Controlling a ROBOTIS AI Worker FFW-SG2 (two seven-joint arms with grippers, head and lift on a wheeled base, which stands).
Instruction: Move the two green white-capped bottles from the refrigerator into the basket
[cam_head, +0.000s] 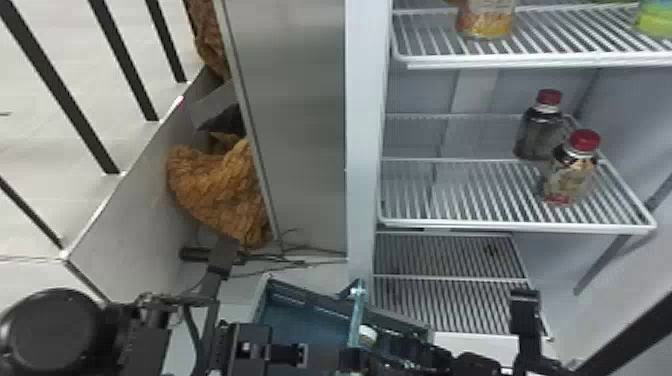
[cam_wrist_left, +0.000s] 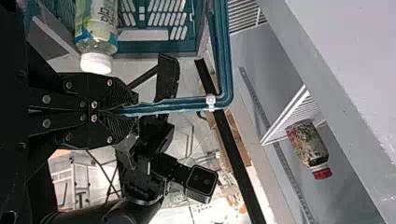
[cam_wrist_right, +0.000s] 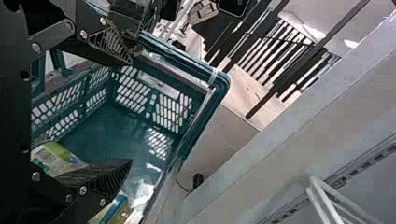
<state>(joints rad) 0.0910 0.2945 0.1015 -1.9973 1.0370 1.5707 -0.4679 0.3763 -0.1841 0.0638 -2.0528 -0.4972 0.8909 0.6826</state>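
One green white-capped bottle (cam_wrist_left: 97, 41) lies in the basket (cam_head: 357, 312), at 6 o'clock in the head view, so the job looks half done. The green-labelled container (cam_head: 656, 19) on the top shelf, at 2 o'clock, is probably the second. The left gripper (cam_wrist_left: 125, 112) pinches the basket's edge; the right gripper (cam_wrist_right: 131, 111), above the basket, is spread wide and empty

Teal basket (cam_wrist_right: 116, 125), red bottle caps (cam_head: 585, 140).
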